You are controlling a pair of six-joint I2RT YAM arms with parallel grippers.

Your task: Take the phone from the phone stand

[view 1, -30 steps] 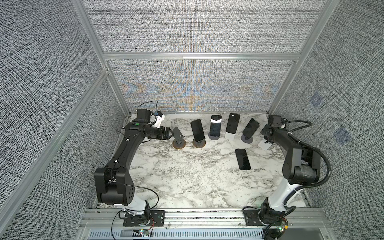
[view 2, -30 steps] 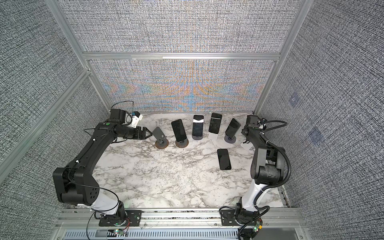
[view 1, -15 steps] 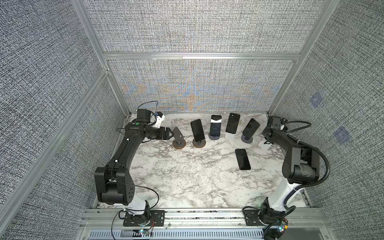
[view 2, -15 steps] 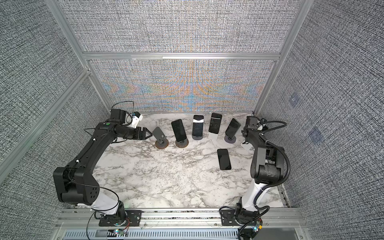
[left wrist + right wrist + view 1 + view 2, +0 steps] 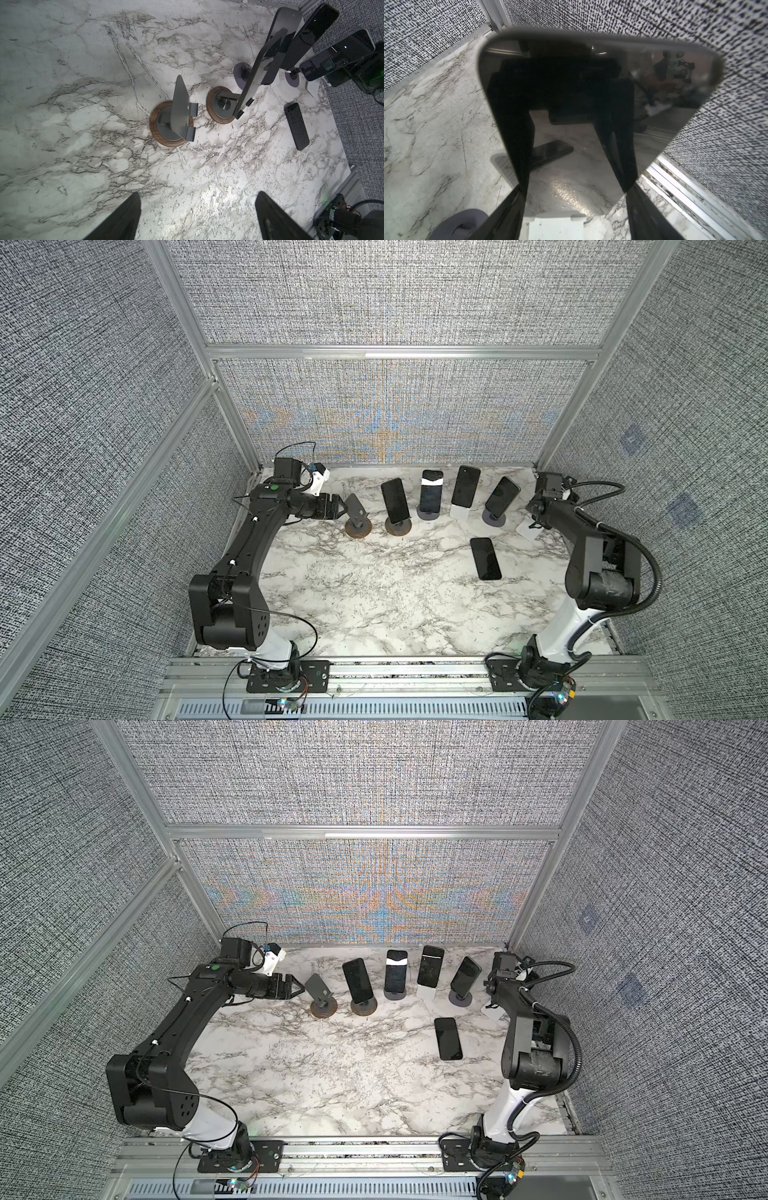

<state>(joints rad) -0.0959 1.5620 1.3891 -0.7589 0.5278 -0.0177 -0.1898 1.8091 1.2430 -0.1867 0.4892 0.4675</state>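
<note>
Phone [image 5: 591, 83] sits tilted on the white stand [image 5: 528, 529], near the flat phone [image 5: 485, 558], behind and to the right of it in both top views; right gripper [image 5: 575, 188] straddles it, fingers [image 5: 508, 212] narrowed onto its two long edges and touching them; phone's lower end seated at the stand lip. Left gripper [image 5: 338, 508] is well left of the flat phone; its fingers [image 5: 124, 218] are wide and hold nothing, just beside an empty stand [image 5: 180, 108]. Flat phone lies on the marble worktop [image 5: 374, 593]; four other phones [image 5: 465, 491] stand in a row behind it.
</note>
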